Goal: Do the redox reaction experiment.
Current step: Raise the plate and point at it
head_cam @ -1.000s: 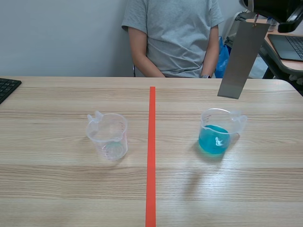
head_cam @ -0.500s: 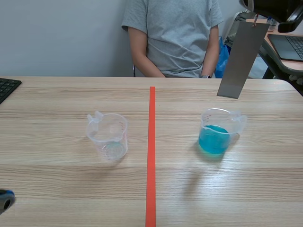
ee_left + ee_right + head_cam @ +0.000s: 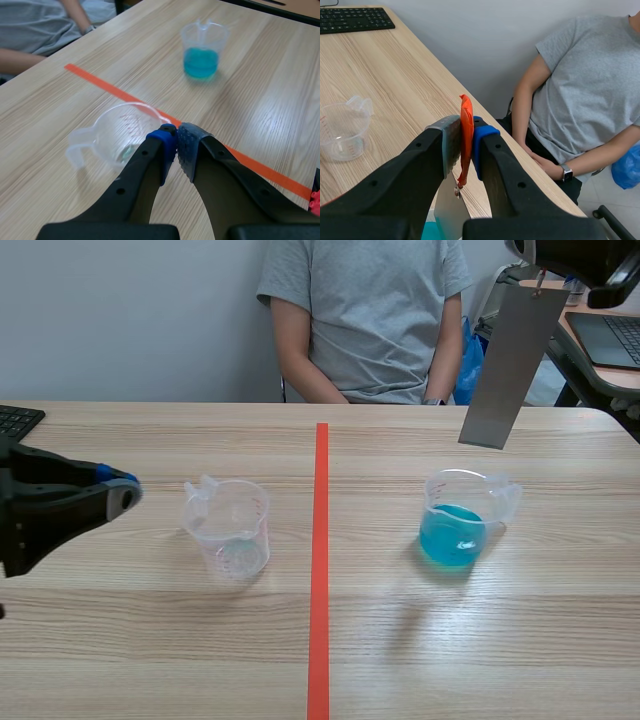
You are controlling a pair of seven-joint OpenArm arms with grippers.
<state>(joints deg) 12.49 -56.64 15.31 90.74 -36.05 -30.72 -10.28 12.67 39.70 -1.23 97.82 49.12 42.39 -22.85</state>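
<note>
An empty clear beaker (image 3: pixel 227 528) stands left of the tape line. A second beaker holding blue liquid (image 3: pixel 455 522) stands right of it. My left gripper (image 3: pixel 125 490) is shut on nothing and hovers just left of the empty beaker. In the left wrist view the shut gripper (image 3: pixel 176 145) sits just short of the empty beaker (image 3: pixel 120 131), with the blue beaker (image 3: pixel 202 50) farther ahead. My right gripper (image 3: pixel 545 268) is raised high, shut on an orange tab (image 3: pixel 465 137). A grey metal strip (image 3: pixel 505 365) hangs from that tab above and behind the blue beaker.
A person in a grey shirt (image 3: pixel 365 315) sits across the table with both arms down. A black keyboard (image 3: pixel 15 425) lies at the left edge. The orange-red tape line (image 3: pixel 320 570) runs down the middle. A laptop (image 3: pixel 615 335) sits on a side desk at the right.
My left arm has come in from the lower left and risen to beside the empty beaker. The right arm and the hanging strip have stayed put.
</note>
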